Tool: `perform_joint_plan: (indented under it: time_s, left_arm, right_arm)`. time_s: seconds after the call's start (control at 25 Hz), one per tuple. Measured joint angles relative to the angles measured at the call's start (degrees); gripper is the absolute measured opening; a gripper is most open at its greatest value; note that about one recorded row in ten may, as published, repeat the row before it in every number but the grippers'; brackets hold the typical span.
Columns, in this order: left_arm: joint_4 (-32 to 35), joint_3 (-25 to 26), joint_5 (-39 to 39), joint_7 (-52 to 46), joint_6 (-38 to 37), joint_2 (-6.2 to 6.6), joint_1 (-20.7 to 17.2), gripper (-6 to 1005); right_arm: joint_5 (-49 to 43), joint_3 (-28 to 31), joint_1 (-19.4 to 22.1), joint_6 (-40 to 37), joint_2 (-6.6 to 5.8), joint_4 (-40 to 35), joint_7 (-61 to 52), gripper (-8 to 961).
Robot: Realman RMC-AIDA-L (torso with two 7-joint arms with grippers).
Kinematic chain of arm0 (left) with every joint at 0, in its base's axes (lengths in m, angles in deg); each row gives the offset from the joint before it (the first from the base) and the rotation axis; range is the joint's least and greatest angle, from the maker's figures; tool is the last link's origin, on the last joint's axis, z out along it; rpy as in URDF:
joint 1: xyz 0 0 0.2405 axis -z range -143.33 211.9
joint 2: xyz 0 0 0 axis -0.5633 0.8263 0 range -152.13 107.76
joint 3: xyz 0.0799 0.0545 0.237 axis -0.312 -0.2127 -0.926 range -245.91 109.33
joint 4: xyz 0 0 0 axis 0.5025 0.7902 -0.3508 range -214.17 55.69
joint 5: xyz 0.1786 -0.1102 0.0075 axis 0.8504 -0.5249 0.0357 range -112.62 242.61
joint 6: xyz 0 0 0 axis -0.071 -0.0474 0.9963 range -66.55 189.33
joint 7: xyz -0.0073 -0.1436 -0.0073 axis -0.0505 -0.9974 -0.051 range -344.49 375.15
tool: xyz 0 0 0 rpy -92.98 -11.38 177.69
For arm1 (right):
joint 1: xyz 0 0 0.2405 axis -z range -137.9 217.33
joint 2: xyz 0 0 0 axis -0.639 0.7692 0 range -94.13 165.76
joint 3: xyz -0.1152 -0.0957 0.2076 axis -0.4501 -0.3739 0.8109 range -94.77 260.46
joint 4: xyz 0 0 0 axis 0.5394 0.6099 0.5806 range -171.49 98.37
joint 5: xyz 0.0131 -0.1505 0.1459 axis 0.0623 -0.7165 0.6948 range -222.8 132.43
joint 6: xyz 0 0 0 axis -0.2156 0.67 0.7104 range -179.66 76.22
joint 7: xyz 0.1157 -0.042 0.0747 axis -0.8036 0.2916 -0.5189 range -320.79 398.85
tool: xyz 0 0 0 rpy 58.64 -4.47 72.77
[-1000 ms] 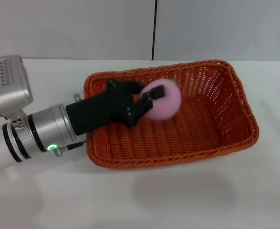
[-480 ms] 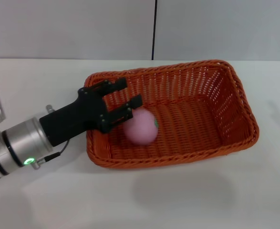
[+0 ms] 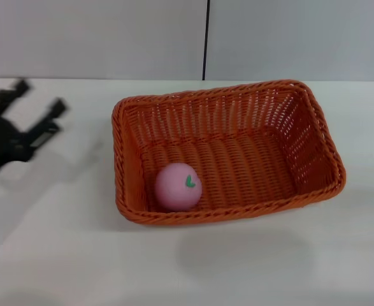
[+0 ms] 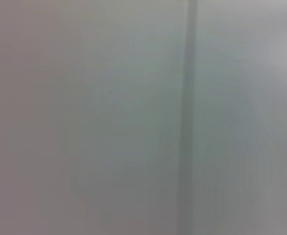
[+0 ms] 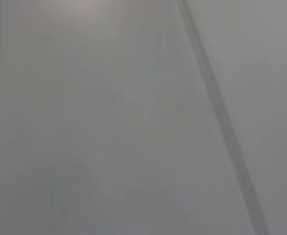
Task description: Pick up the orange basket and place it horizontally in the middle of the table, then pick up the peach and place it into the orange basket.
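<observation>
The orange basket (image 3: 314, 140) lies lengthwise across the middle of the white table (image 3: 237, 268). Inside it, in the near left corner, rests the pink peach (image 3: 178, 187) with its green leaf mark facing up. My left gripper (image 3: 39, 107) is far off at the left edge of the head view, above the table and well clear of the basket, its black fingers spread open and holding nothing. The right gripper is out of sight. Both wrist views show only a grey wall with a dark seam.
A grey wall (image 3: 110, 38) with a vertical dark seam (image 3: 206, 38) runs behind the table. Bare white tabletop surrounds the basket on every side.
The left gripper let go of the peach inside the basket and pulled back to the left, out of the basket. The peach rolled down to the basket's near left corner.
</observation>
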Motion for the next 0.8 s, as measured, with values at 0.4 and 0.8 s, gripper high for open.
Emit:
perform_joint_plan:
  time_s: [0.4,0.8]
  left_arm:
    - [9.69,0.04,-24.64,18.84,-1.09,-0.27,-5.14,810]
    - [11.05,0.04,-28.75,19.62,-2.6,-0.24,-5.73,810]
  right_arm:
    - [0.0,14.81,-3.58,0.62,0.17,13.56,14.8,679]
    - [0.0,15.38,-4.69,1.76,0.14,15.17,15.83,679]
